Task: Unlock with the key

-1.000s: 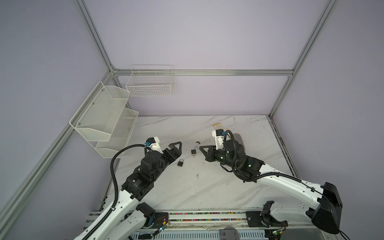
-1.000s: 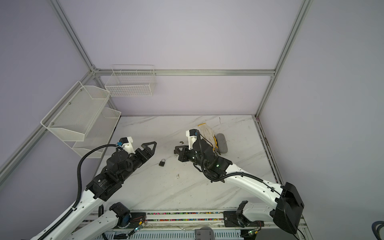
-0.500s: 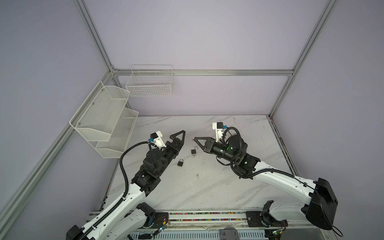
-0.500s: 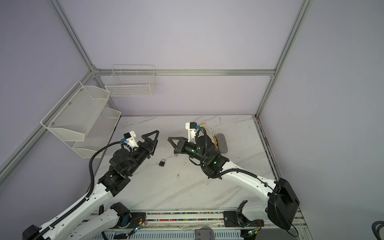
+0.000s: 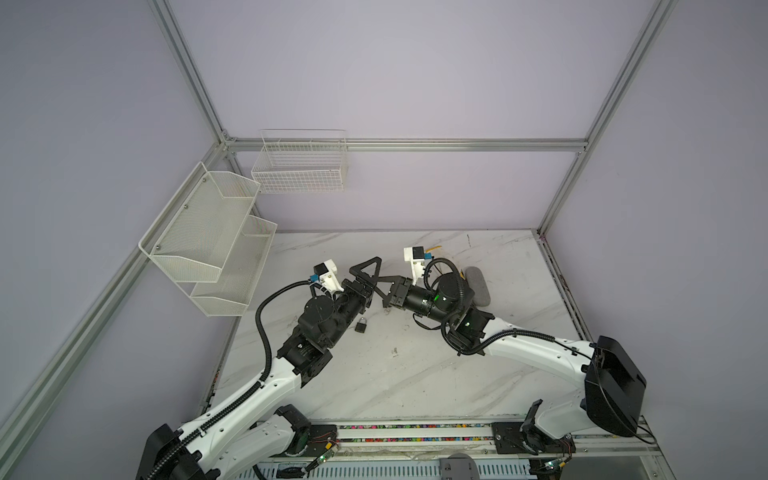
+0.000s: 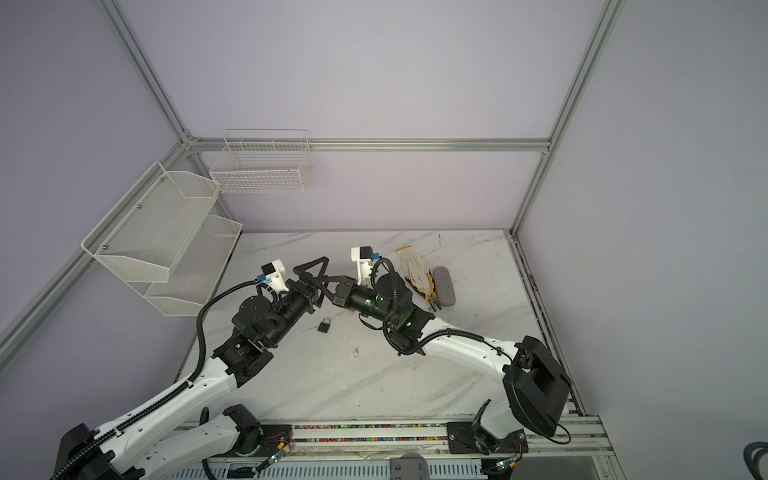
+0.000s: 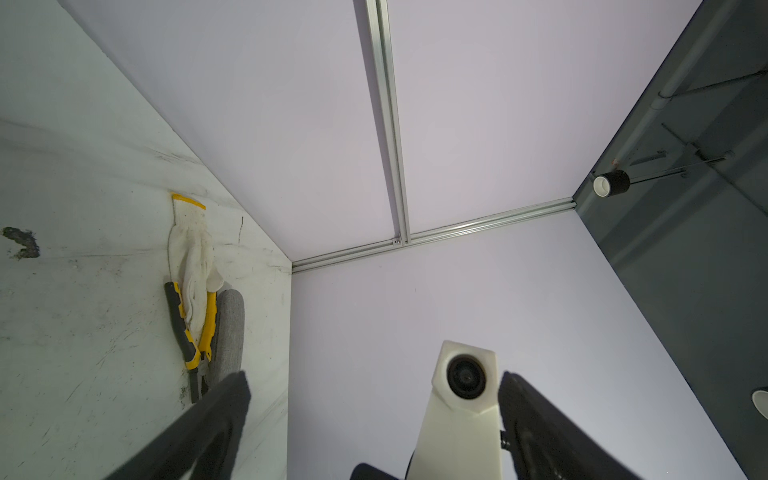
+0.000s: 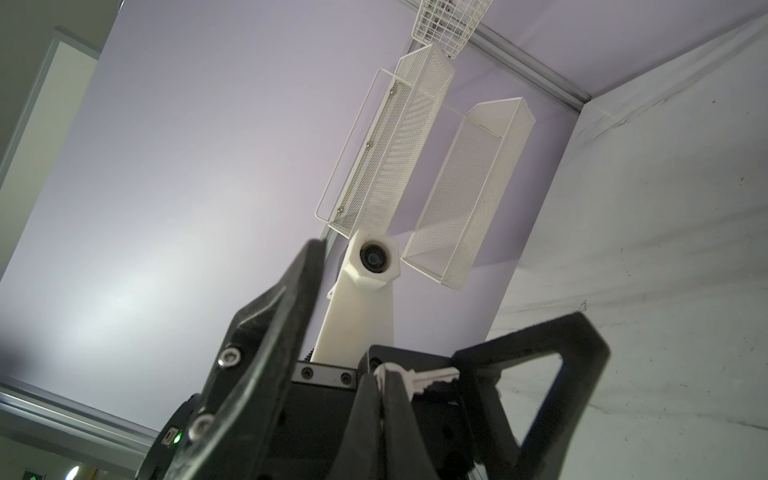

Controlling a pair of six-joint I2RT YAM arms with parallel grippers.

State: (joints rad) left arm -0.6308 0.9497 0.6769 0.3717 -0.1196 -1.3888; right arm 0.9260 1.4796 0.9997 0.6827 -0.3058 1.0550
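A small dark padlock (image 5: 361,325) (image 6: 325,324) lies on the marble table (image 5: 415,374), free of both grippers. In the right wrist view my right gripper (image 8: 384,374) is shut on the head of a silver key (image 8: 434,377), and the blade sticks out sideways. In both top views the right gripper (image 5: 384,284) (image 6: 330,284) is raised above the table and points left. Its tips reach in between the spread fingers of my left gripper (image 5: 370,276) (image 6: 318,276). The left gripper (image 7: 374,395) is open and holds nothing. Its black fingers (image 8: 286,316) stand on either side of the key.
A white work glove (image 6: 411,264), yellow-handled pliers (image 6: 428,286) and a grey case (image 6: 444,286) lie at the back right of the table. White mesh shelves (image 5: 208,241) and a wire basket (image 5: 299,166) hang on the left and back walls. A small dark mark (image 5: 394,352) is mid-table.
Both arms rose a little higher above the table and came together. The right gripper swung left with the key, in between the left gripper's open fingers. The padlock stayed put.
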